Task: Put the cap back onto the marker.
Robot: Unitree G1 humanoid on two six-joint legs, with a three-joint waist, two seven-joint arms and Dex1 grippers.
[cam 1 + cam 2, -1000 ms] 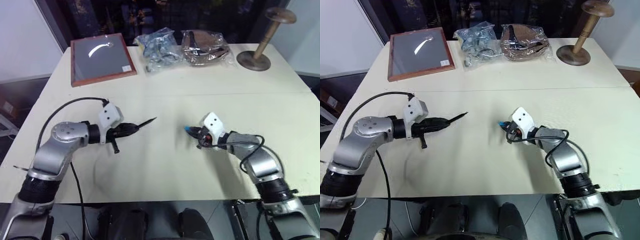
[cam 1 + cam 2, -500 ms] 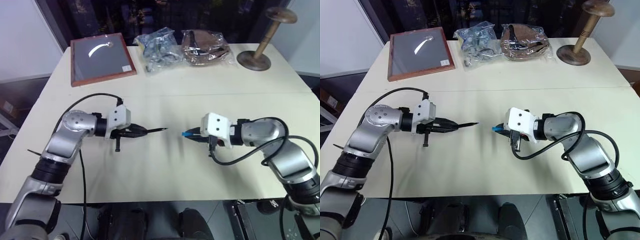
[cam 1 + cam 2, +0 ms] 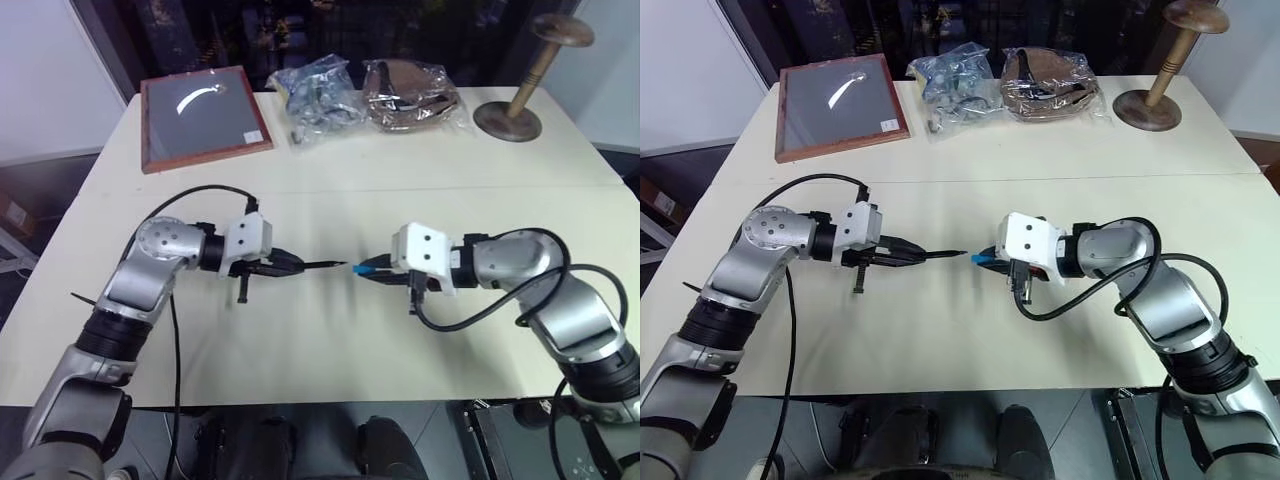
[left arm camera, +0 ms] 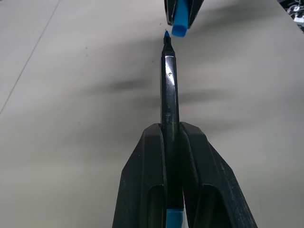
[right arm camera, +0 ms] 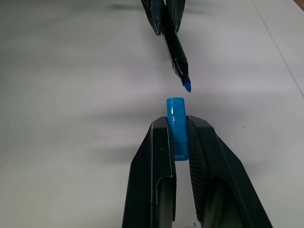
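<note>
A thin black marker [image 3: 318, 266] with a small blue tip [image 5: 187, 86] is clamped in my left gripper [image 4: 172, 137], which is shut on its barrel. It points toward my right gripper [image 5: 176, 137], which is shut on the short bright blue cap [image 5: 175, 121]. Both are held above the middle of the cream table [image 3: 330, 330]. The marker's tip stands just short of the cap's open end [image 3: 361, 268], slightly off to one side of it, with a small gap between them. The cap also appears facing the tip in the left wrist view [image 4: 180, 19].
At the table's far side lie a wooden-framed dark board [image 3: 203, 118], two clear plastic bags of items [image 3: 320, 97] [image 3: 412, 93], and a wooden stand with a round base [image 3: 518, 105]. Black cables loop from both wrists over the table.
Both grippers have turned to face each other and drawn together, bringing the marker's tip from well apart to just short of the cap. The right hand has risen and moved left.
</note>
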